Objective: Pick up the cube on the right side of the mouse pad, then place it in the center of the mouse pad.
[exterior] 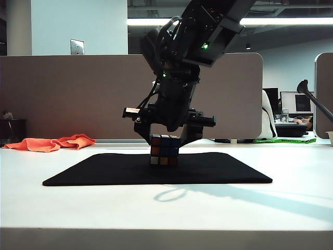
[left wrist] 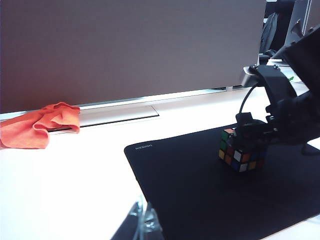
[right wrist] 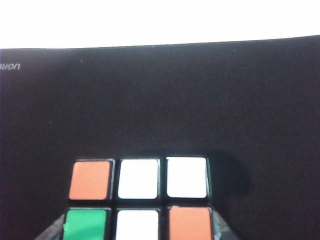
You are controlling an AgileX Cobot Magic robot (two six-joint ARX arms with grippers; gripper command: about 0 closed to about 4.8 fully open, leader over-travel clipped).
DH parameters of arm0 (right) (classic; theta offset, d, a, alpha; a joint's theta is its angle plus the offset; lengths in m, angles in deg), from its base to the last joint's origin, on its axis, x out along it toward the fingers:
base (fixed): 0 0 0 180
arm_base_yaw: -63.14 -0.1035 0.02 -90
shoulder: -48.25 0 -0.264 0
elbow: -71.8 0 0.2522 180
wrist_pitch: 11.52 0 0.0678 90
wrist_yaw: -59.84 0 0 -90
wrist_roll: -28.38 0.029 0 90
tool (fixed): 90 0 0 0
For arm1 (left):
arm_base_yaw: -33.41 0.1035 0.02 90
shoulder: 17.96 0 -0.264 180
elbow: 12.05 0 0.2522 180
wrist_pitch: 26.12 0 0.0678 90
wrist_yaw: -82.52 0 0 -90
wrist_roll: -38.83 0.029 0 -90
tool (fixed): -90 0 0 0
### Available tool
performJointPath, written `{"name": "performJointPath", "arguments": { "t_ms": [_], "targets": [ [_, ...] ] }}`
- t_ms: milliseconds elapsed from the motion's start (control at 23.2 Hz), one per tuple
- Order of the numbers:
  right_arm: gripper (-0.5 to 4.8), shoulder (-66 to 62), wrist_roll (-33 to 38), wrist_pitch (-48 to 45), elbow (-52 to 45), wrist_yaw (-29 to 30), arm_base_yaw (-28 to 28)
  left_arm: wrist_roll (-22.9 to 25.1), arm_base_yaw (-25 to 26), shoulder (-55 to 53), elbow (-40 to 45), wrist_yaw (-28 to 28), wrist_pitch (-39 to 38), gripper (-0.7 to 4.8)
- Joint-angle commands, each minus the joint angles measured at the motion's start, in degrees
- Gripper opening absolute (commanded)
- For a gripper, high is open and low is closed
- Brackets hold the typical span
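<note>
White surface (exterior: 166,208): bare and pale across the near foreground, carrying a faint looping shadow in front of the mat.
Left gripper (left wrist: 142,225): only a sliver of it showed at the edge of its own wrist view, well above the near surface and well short of the cube; whether its jaws were apart or together could not be told.
Mouse pad (exterior: 104,169): thin black mat with rounded corners, lying flat on the surface, a small pale logo near one corner in the left wrist view.
Cube (exterior: 164,150): sat on the mouse pad near its middle, upright, bottom face on the mat; orange, white and green stickers faced the right wrist camera.
Right gripper (exterior: 165,139): came down from above, its jaws closed around the cube's upper part, one finger on each side.
Right arm (exterior: 182,67): dark, angled down from the upper right, small green lights on it.
Orange cloth (exterior: 52,142): crumpled on the far left of the surface, well apart from the mat.
Partition (exterior: 78,94): grey-brown panel behind everything.
</note>
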Motion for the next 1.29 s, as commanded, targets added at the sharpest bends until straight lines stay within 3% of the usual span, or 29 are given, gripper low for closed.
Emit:
{"name": "performJointPath", "arguments": {
  "t_ms": [43,517,1292],
  "targets": [
    [3.07,-0.2,0.3,-1.7,0.3,-0.2,0.1,-0.2,0.0,-0.1,-0.2,0.2,1.0,-0.06],
    [3.07,-0.6,0.3,-3.7,0.3,-0.2,0.1,-0.2,0.0,-0.1,-0.2,0.2,1.0,-0.06],
    [3.20,-0.6,0.3,1.3,0.3,0.4,-0.3,-0.2,0.0,-0.1,-0.2,0.2,1.0,-0.06]
  ]
}}
